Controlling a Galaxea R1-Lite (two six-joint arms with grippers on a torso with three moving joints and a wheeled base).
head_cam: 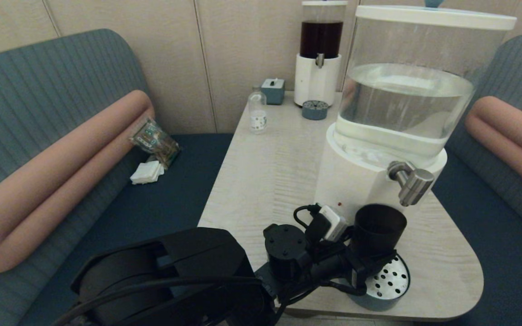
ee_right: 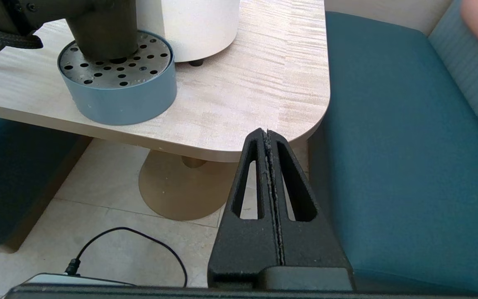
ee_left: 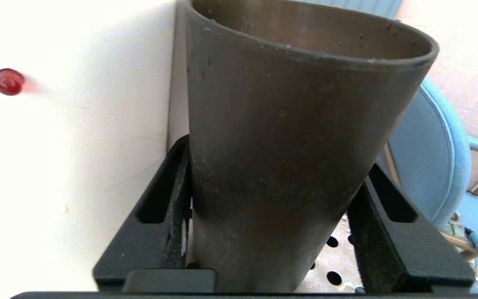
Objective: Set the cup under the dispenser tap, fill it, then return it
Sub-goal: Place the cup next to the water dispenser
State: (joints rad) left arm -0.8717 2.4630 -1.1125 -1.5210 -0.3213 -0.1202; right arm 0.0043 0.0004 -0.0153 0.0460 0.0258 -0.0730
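Note:
The dark smoky cup (head_cam: 379,226) stands slightly tilted on the perforated blue-grey drip tray (head_cam: 390,283), just below and a little left of the brushed-steel dispenser tap (head_cam: 413,181). My left gripper (head_cam: 366,261) is shut on the cup's lower half. In the left wrist view its fingers (ee_left: 172,187) flank the cup (ee_left: 288,137) beside the white dispenser base (ee_left: 77,145). The cup's inside looks empty. My right gripper (ee_right: 267,133) hangs shut and empty below the table's near right corner; from there the cup (ee_right: 102,29) and tray (ee_right: 118,99) show.
The big dispenser (head_cam: 406,95) is half full of clear liquid. At the table's far end stand a slimmer dark-liquid dispenser (head_cam: 320,50), its small tray (head_cam: 314,110), a clear labelled bottle (head_cam: 257,113) and a grey box (head_cam: 273,90). Sofas flank the table (head_cam: 265,172).

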